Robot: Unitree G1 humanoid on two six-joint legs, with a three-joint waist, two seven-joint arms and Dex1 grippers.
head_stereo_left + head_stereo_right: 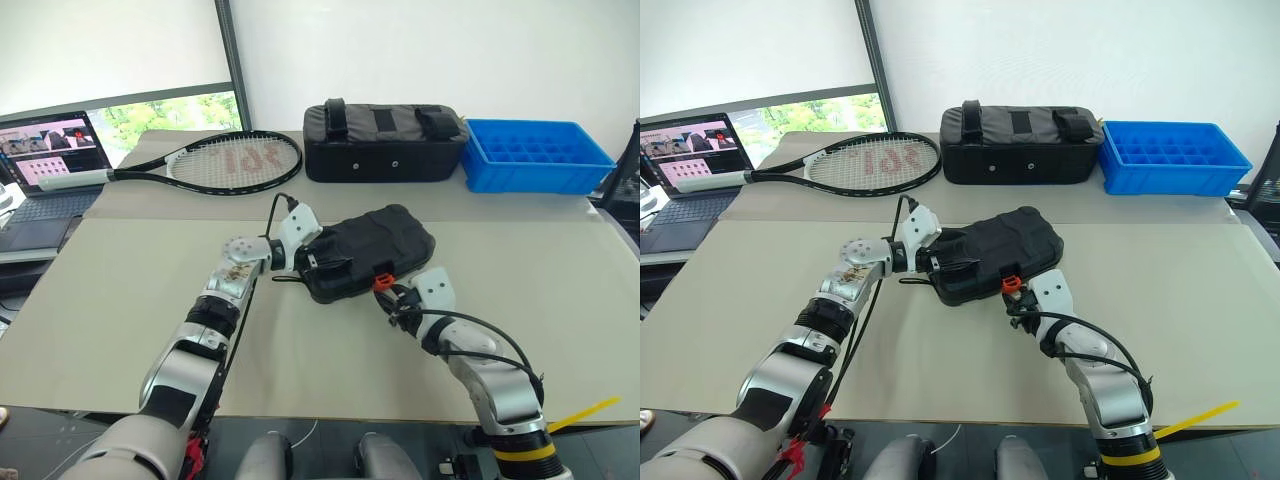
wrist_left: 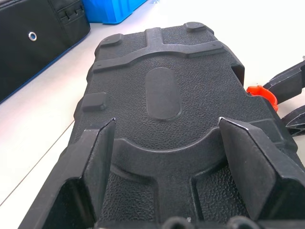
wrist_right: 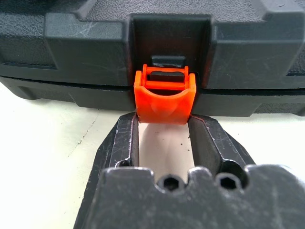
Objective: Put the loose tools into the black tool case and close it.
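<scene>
The black tool case (image 1: 385, 245) lies closed in the middle of the table, its textured lid (image 2: 162, 90) facing up. My left gripper (image 1: 325, 262) rests on the lid's near-left end, open, with its fingers (image 2: 97, 157) spread wide on the plastic and nothing between them. My right gripper (image 1: 392, 297) is at the case's front edge. Its two fingertips (image 3: 131, 126) pinch the lower sides of the orange latch (image 3: 165, 98), which hangs out from its recess in the case front. The loose tools are out of view.
A tennis racket (image 1: 225, 160) lies at the back left. A black fabric bag (image 1: 385, 140) with straps stands behind the case, and a blue plastic crate (image 1: 535, 155) stands to its right. A laptop (image 1: 45, 160) sits at the far left edge.
</scene>
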